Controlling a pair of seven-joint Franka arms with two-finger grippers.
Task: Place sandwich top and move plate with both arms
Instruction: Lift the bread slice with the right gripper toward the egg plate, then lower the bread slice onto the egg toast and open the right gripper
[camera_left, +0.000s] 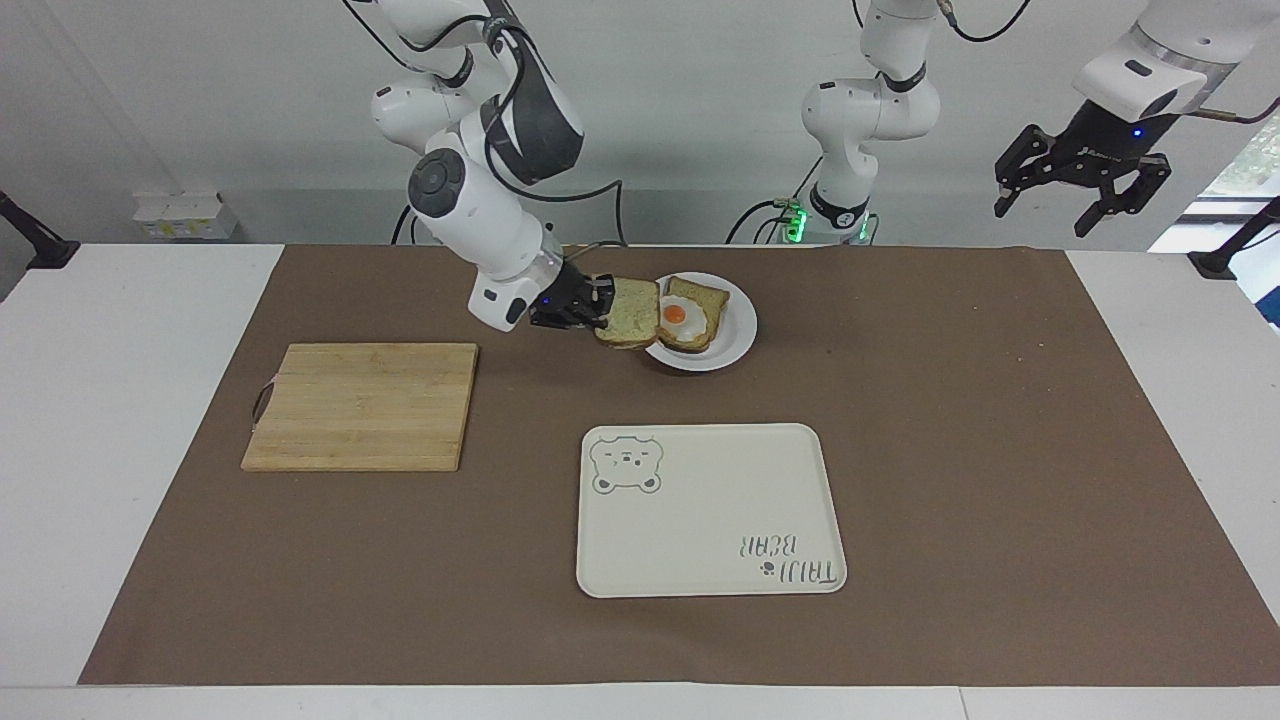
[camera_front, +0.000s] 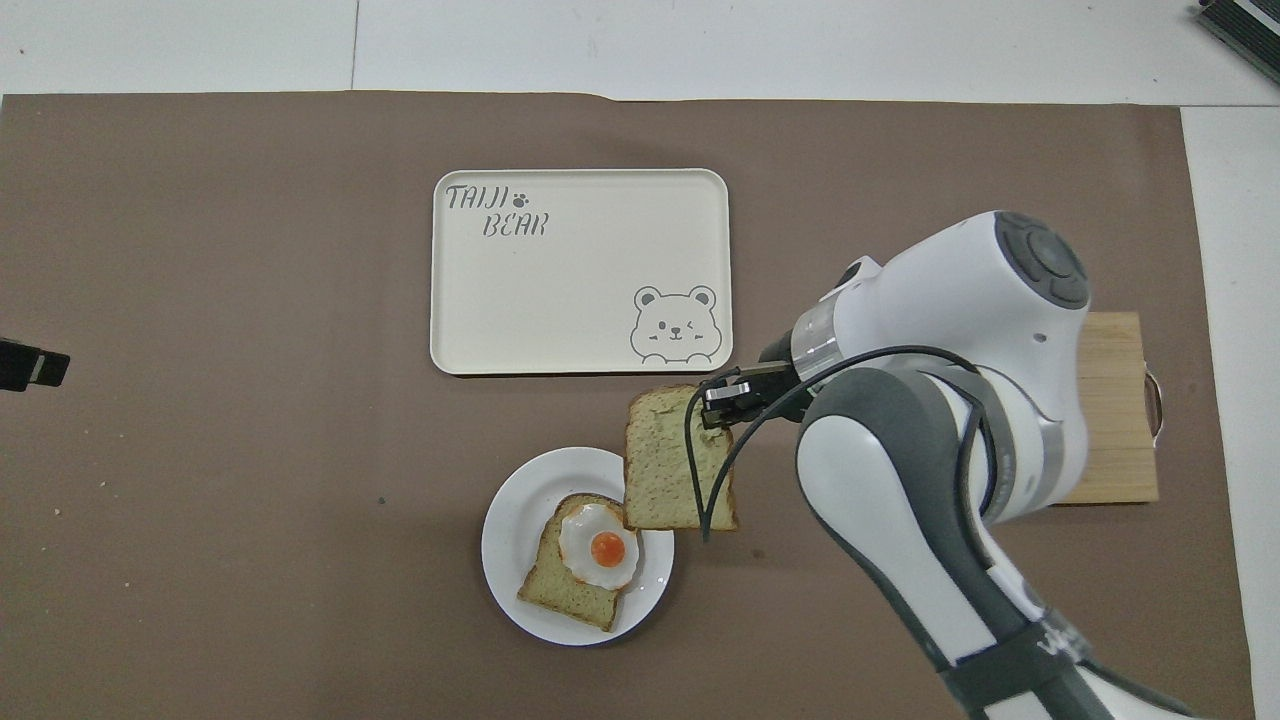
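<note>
1. Facing view, read from its left edge to its right: a wooden cutting board (camera_left: 362, 406) lies bare on the brown mat (camera_left: 1000, 450), toward the right arm's end of the table.
2. Right arm (camera_left: 480, 215): reaches down from the 12 o'clock edge. The right gripper (camera_left: 590, 303) is clenched on one edge of the sandwich top (camera_left: 629, 314) and holds the slice level in the air, over the plate's rim on the cutting board's side.
3. Plate (camera_left: 735, 335): rests on the mat, about 3 o'clock from the held slice. It carries a bread slice (camera_left: 705, 300) topped with a fried egg (camera_left: 674, 316). The sandwich top overlaps the plate's edge but not the egg.
4. Cream tray (camera_left: 710, 510): printed with a bear, it sits at 6 o'clock from the plate, farther from the robots.
5. Left arm (camera_left: 1150, 70): waits at about 2 o'clock. The left gripper (camera_left: 1082, 200) hangs high over the left arm's end of the table, fingers spread and holding nothing.
6. Overhead view: the sandwich top (camera_front: 672, 460) covers the plate (camera_front: 520, 520) at its 2 o'clock rim; the right gripper (camera_front: 722, 405) clamps the slice's upper corner.
</note>
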